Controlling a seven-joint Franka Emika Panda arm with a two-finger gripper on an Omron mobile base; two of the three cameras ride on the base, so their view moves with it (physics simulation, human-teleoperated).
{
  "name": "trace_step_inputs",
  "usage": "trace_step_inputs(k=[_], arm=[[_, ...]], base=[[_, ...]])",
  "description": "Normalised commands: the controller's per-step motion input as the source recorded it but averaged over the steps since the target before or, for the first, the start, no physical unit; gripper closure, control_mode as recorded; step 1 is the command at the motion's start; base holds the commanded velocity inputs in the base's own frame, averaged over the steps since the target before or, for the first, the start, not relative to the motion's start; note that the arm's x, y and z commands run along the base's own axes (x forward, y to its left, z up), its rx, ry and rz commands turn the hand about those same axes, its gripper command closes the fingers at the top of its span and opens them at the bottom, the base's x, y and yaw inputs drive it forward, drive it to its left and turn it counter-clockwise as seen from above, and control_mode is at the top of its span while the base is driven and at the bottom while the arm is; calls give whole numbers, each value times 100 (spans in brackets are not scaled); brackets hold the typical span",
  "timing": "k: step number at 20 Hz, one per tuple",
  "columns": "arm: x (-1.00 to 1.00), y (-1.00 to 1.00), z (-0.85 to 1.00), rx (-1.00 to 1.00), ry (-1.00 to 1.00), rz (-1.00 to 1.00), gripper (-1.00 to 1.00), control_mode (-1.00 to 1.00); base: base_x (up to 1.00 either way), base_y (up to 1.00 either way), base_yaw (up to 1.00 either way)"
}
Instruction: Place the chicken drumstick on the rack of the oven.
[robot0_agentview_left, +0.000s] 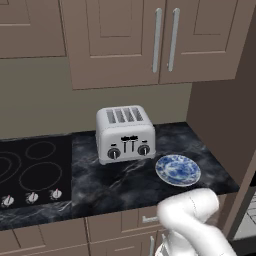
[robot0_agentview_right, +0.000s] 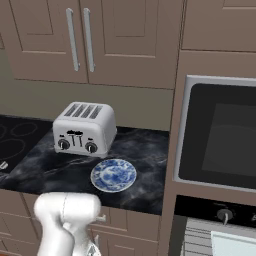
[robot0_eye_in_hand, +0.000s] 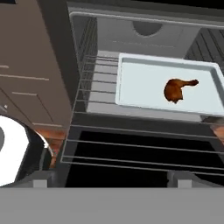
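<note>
Here, line by line:
Drumstick (robot0_eye_in_hand: 176, 89): one, orange-brown and glossy, lying on a pale tray in the hand view, fat end down and left in that view, narrow end up and right. It sits right of the tray's middle, apart from every tray wall.
Tray (robot0_eye_in_hand: 135, 83): one, shallow and pale, resting on the rack inside the open oven.
Rack (robot0_eye_in_hand: 131, 146): one grid of thin grey wires, pulled out toward the camera; its front wires are bare, its back part carries the tray.
Gripper (robot0_eye_in_hand: 111, 180): two pale grey fingertips at the bottom of the hand view, set wide apart with nothing between them. It hovers in front of the rack, well apart from the drumstick.
Stage, as a judgement: the drumstick looks delivered, though onto the tray, not straight onto the wires.
Risk one: a careless pull-back could catch a fingertip on the front wires and jolt the rack, sliding the tray.
Risk two: the round, glossy drumstick could roll on the smooth tray if it is shaken.
Oven (robot0_agentview_right: 220, 135): one, its dark glass front beside the counter.
Plate (robot0_agentview_left: 178, 170): one, blue and white, bare, on the dark counter (robot0_agentview_left: 120, 185).
Toaster (robot0_agentview_left: 125, 133): one, silver, four slots, just behind the plate.
</note>
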Motion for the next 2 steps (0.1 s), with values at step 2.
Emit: trace_step_inputs(k=[2], arm=[[6,100,3,-27,9,0,-100,-100]], base=[[0,0,0]])
